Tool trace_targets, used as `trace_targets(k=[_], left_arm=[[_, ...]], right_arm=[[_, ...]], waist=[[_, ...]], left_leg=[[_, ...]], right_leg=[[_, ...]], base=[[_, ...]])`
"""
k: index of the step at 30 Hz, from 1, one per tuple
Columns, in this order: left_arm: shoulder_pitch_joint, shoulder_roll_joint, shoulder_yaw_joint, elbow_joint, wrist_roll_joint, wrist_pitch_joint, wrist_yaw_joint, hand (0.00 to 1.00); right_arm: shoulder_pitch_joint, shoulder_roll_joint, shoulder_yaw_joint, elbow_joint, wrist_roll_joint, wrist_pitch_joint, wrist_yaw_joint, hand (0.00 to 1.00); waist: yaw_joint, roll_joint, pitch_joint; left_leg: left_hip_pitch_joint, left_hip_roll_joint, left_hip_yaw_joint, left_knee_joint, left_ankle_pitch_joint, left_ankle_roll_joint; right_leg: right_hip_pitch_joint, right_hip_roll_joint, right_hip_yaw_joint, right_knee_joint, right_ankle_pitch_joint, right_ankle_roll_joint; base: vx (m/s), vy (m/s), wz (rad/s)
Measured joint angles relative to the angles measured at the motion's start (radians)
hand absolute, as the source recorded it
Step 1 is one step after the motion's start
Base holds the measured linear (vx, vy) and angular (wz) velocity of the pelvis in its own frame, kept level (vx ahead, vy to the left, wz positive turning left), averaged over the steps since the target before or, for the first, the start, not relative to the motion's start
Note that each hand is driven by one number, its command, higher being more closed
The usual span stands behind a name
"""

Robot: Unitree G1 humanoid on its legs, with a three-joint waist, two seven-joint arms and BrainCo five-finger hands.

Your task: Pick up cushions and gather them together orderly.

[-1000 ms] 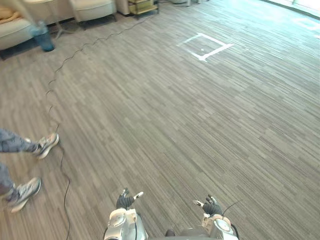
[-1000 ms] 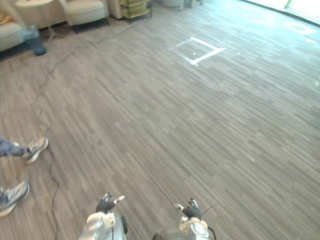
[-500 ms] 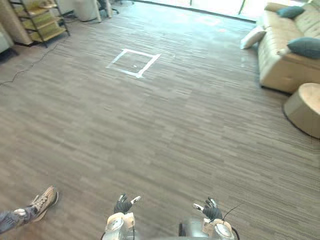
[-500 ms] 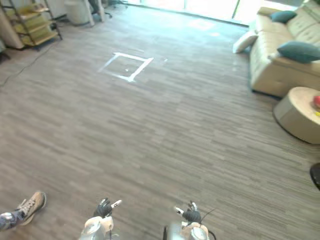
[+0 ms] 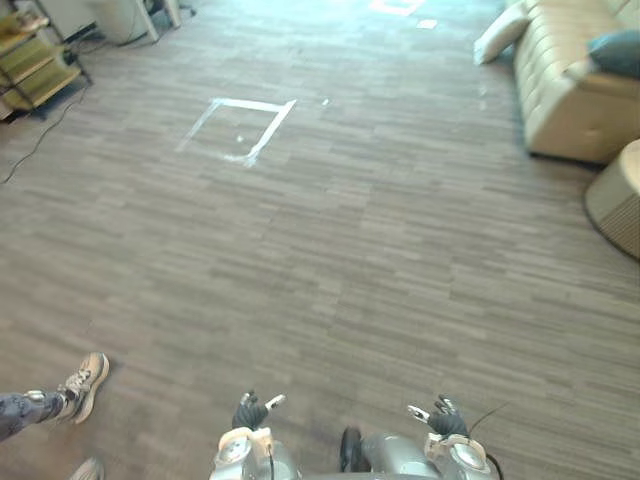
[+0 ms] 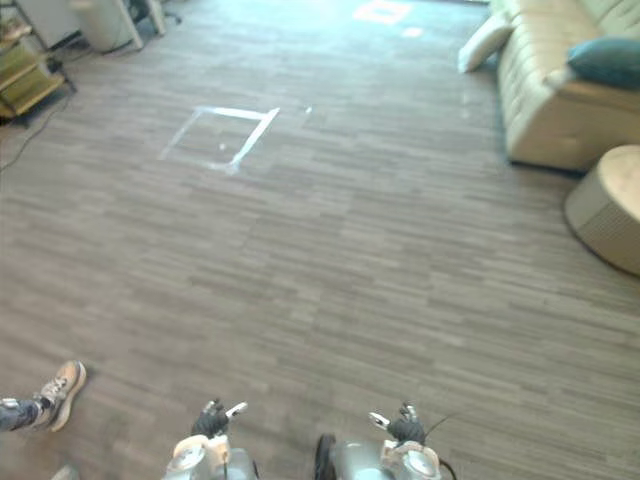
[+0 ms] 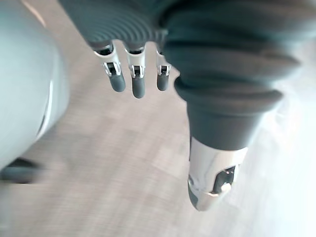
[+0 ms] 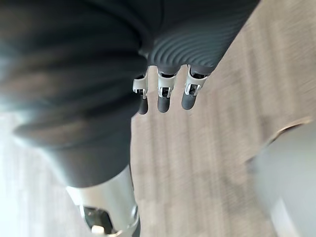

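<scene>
While my left hand point(image 5: 250, 412) and right hand point(image 5: 443, 420) are hanging low, both slack and empty, I am looking across the floor point(image 5: 400, 250) to the sofa point(image 6: 545, 110), well apart. A teal cushion point(image 6: 607, 60) is sitting on it; a cream cushion point(image 6: 484, 40) is leaning at its far end. I am expecting both to be light and squashy, best pinched at a bunched corner.

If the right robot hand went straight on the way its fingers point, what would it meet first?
Most likely the floor: the right robot hand is open and empty, and its wrist view shows floor past the fingers. Depth is unclear.
</scene>
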Motion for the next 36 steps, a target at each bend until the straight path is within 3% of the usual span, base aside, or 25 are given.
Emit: trace_targets(k=[2,4,5,6,7,8,10,11,12,13,15,19,21,22,23,24,25,26,27,28,29,30,31,33,36], left_arm=[[0.012,-0.012,-0.001,-0.029,-0.005,-0.012,0.0,0.0],[0.031,-0.016,-0.005,-0.051,-0.021,-0.024,0.002,0.0],[0.032,-0.016,-0.006,-0.05,-0.021,-0.025,0.002,0.0],[0.035,-0.015,-0.008,-0.051,-0.021,-0.024,0.002,0.0],[0.036,-0.011,-0.009,-0.054,-0.018,-0.022,0.001,0.0],[0.03,0.005,-0.004,-0.047,-0.017,-0.019,-0.002,0.0],[0.022,0.017,-0.01,-0.034,-0.016,-0.016,-0.002,0.0],[0.022,0.028,-0.02,-0.025,-0.015,-0.014,-0.002,0.0],[0.019,0.033,-0.037,-0.008,-0.015,-0.011,-0.002,0.0],[0.013,0.029,-0.044,0.002,-0.015,-0.005,-0.001,0.0],[0.008,0.014,-0.069,0.03,-0.017,0.005,0.0,0.0],[0.0,-0.001,-0.11,0.067,-0.017,0.006,-0.001,0.0],[-0.009,-0.005,-0.126,0.086,-0.017,0.006,-0.001,0.0],[-0.012,-0.004,-0.134,0.099,-0.016,0.006,-0.001,0.0],[-0.01,-0.006,-0.14,0.115,-0.014,0.009,-0.002,0.0],[-0.009,-0.013,-0.135,0.131,-0.014,0.009,-0.001,0.0],[-0.002,-0.012,-0.119,0.132,0.002,0.01,-0.006,0.0],[-0.012,-0.018,-0.113,0.123,0.003,0.01,-0.004,0.0],[-0.001,-0.016,-0.095,0.119,0.004,0.009,-0.003,0.0],[0.022,-0.016,-0.044,0.093,0.004,0.007,-0.003,0.0],[0.029,-0.018,-0.035,0.078,0.003,0.007,-0.006,0.0],[0.035,-0.018,-0.008,0.063,0.003,0.007,-0.003,0.0],[0.05,-0.017,0.014,0.048,0.0,0.008,0.003,0.0],[0.073,-0.003,0.01,0.004,-0.009,0.002,0.002,0.0],[0.094,0.001,0.01,-0.033,-0.021,-0.011,0.002,0.0]], right_arm=[[-0.002,0.007,0.02,-0.001,0.001,0.003,0.0,0.0],[-0.003,0.015,0.025,-0.001,0.0,0.004,-0.004,0.0],[-0.002,0.013,0.025,0.001,0.0,0.004,-0.004,0.0],[0.001,0.014,0.025,0.004,0.0,0.004,-0.005,0.0],[0.012,0.017,0.024,0.01,-0.003,0.005,-0.005,0.0],[0.017,0.023,0.018,0.011,-0.007,0.005,-0.005,0.0],[0.033,0.033,-0.008,0.017,-0.008,0.005,-0.004,0.0],[0.038,0.044,-0.011,0.017,-0.009,0.005,-0.004,0.0],[0.041,0.036,-0.009,0.014,-0.01,0.002,0.002,0.0],[0.041,0.036,-0.011,0.004,-0.01,-0.004,0.004,0.0],[0.047,0.034,-0.012,-0.02,-0.009,-0.011,0.01,0.0],[0.063,0.024,-0.024,-0.075,-0.009,-0.03,0.012,0.0],[0.057,0.007,-0.035,-0.071,-0.009,-0.031,0.012,0.0],[0.051,-0.002,-0.048,-0.055,-0.009,-0.03,0.012,0.0],[0.048,-0.007,-0.056,-0.032,-0.009,-0.028,0.01,0.0],[0.046,-0.024,-0.065,-0.027,-0.006,-0.025,0.012,0.0],[0.032,-0.029,-0.075,-0.027,-0.009,-0.023,0.008,0.0],[0.033,-0.03,-0.09,-0.032,-0.004,-0.021,0.011,0.0],[0.031,-0.032,-0.087,-0.043,-0.009,-0.022,0.013,0.0],[0.033,-0.033,-0.052,-0.047,-0.009,-0.019,0.012,0.0],[0.03,-0.057,-0.042,-0.045,-0.009,-0.016,0.014,0.0],[0.022,-0.058,-0.041,-0.038,-0.007,-0.015,0.01,0.0],[0.015,-0.047,-0.032,-0.026,-0.006,-0.01,0.006,0.0],[0.019,-0.028,-0.015,-0.026,-0.005,-0.007,0.005,0.0],[0.025,-0.018,0.003,-0.021,-0.005,-0.001,0.006,0.0]], waist=[[0.01,0.01,0.001],[0.016,0.007,-0.009],[0.017,0.007,-0.015],[0.022,0.002,-0.03],[0.042,-0.03,-0.061],[0.04,-0.07,-0.081],[0.033,-0.101,-0.083],[0.034,-0.102,-0.085],[0.025,-0.094,-0.079],[0.021,-0.095,-0.08],[0.009,-0.059,-0.061],[-0.016,-0.046,-0.058],[-0.03,-0.043,-0.059],[-0.05,-0.04,-0.055],[-0.061,-0.029,-0.052],[-0.059,0.0,-0.055],[-0.053,0.015,-0.05],[-0.064,0.014,-0.039],[-0.061,0.026,-0.036],[-0.061,0.025,-0.045],[-0.045,0.069,-0.045],[-0.027,0.091,-0.037],[-0.015,0.082,-0.027],[-0.003,0.053,-0.018],[0.018,0.038,-0.028]], left_leg=[[-0.081,-0.027,0.04,-0.248,-0.023,0.019],[-0.109,-0.104,0.03,-0.694,0.042,-0.035],[-0.118,-0.114,0.037,-0.744,0.06,-0.03],[-0.13,-0.129,0.039,-0.785,0.104,0.001],[-0.117,-0.162,0.053,-0.77,0.212,0.062],[-0.116,-0.202,0.072,-0.735,0.207,0.124],[-0.072,-0.223,0.084,-0.67,0.123,0.135],[-0.013,-0.224,0.091,-0.665,0.069,0.136],[0.044,-0.228,0.089,-0.68,0.032,0.137],[0.098,-0.23,0.087,-0.695,-0.005,0.129],[0.249,-0.23,0.094,-0.757,-0.09,0.119],[0.463,-0.223,0.089,-0.873,-0.154,0.093],[0.52,-0.216,0.072,-0.93,-0.171,0.079],[0.566,-0.216,0.047,-0.971,-0.173,0.072],[0.595,-0.203,0.019,-0.976,-0.172,0.071],[0.622,-0.17,0.001,-0.967,-0.164,0.063],[0.616,-0.156,-0.039,-0.917,-0.098,0.004],[0.62,-0.162,-0.075,-0.852,-0.046,0.001],[0.585,-0.153,-0.089,-0.705,-0.007,-0.022],[0.463,-0.118,-0.116,-0.4,0.096,-0.066],[0.35,-0.059,-0.135,-0.153,0.124,-0.069],[0.274,-0.015,-0.126,0.006,0.117,-0.061],[0.188,-0.004,-0.118,0.111,0.086,-0.044],[0.087,-0.011,-0.072,0.093,0.038,-0.007],[-0.049,-0.052,0.037,-0.265,-0.035,0.007]], right_leg=[[0.083,-0.006,0.053,-0.036,-0.042,0.012],[0.15,-0.031,0.105,-0.058,-0.104,0.062],[0.165,-0.036,0.117,-0.069,-0.115,0.073],[0.193,-0.053,0.134,-0.086,-0.128,0.097],[0.213,-0.098,0.176,-0.087,-0.144,0.127],[0.2,-0.152,0.187,-0.024,-0.156,0.175],[0.15,-0.183,0.199,0.167,-0.095,0.244],[0.08,-0.172,0.208,0.382,0.02,0.277],[-0.006,-0.176,0.207,0.578,0.08,0.323],[-0.065,-0.178,0.189,0.702,0.071,0.314],[-0.21,-0.184,0.118,0.853,-0.001,0.24],[-0.437,-0.188,-0.091,0.68,-0.085,0.177],[-0.503,-0.178,-0.144,0.403,-0.021,0.162],[-0.524,-0.161,-0.139,0.223,0.095,0.147],[-0.515,-0.136,-0.111,0.199,0.208,0.109],[-0.498,-0.11,-0.101,0.226,0.204,0.061],[-0.499,-0.129,-0.113,0.326,0.134,0.049],[-0.516,-0.161,-0.124,0.448,0.097,0.025],[-0.514,-0.143,-0.124,0.479,0.056,0.072],[-0.421,-0.119,-0.134,0.337,0.022,0.024],[-0.365,-0.071,-0.136,0.311,0.003,0.017],[-0.302,-0.033,-0.122,0.272,-0.008,0.006],[-0.208,-0.016,-0.102,0.215,-0.025,-0.002],[-0.068,-0.015,-0.07,0.106,-0.037,0.007],[0.11,-0.026,-0.013,-0.04,-0.052,0.056]], base=[[0.57,0.1,-0.6],[0.71,0.195,-0.63],[0.5,0.17,-0.62],[0.64,0.253,-0.7],[0.8,0.318,-0.67],[1.01,0.371,-0.48],[0.8,0.298,-0.12],[0.73,0.314,-0.2],[0.83,0.337,-0.22],[0.51,0.179,-0.27],[0.56,0.163,-0.39],[0.59,0.073,0.08],[0.59,-0.035,0.53],[0.74,-0.11,0.73],[0.78,-0.133,0.6],[0.96,-0.193,0.33],[0.79,-0.185,0.23],[0.88,-0.255,0.22],[0.59,-0.288,0.23],[0.54,-0.283,-0.12],[0.55,-0.19,-0.41],[0.65,-0.085,-0.76],[0.68,-0.05,-0.58],[0.64,-0.071,-0.43],[0.64,-0.005,-0.42]])
